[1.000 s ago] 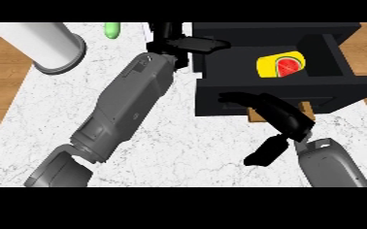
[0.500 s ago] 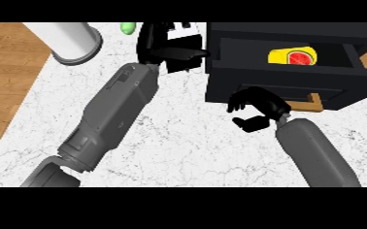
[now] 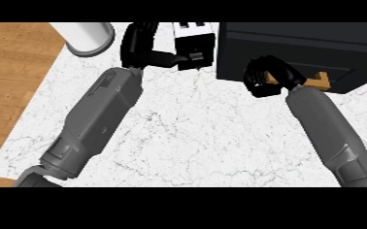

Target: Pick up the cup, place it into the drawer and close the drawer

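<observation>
The black drawer unit (image 3: 301, 48) stands at the back right with its drawer front pushed in flush, so the cup is hidden from view. A wooden handle (image 3: 317, 80) shows on the front. My right hand (image 3: 268, 76) has its fingers curled and rests against the drawer front, covering the handle's left end, with nothing held. My left hand (image 3: 141, 46) is raised at the back centre, fingers straight and thumb out to the right, close beside a black and white block (image 3: 194, 43).
A white cylinder (image 3: 87, 37) stands at the back left, near the edge of the marble counter (image 3: 193, 131). Wooden floor (image 3: 22, 77) lies beyond the counter's left edge. Both grey forearms cross the counter from the lower edge.
The drawer, open a second ago with the yellow cup inside, is now shut. My right hand moved forward against its front. The left hand moved left, uncovering more of the block.
</observation>
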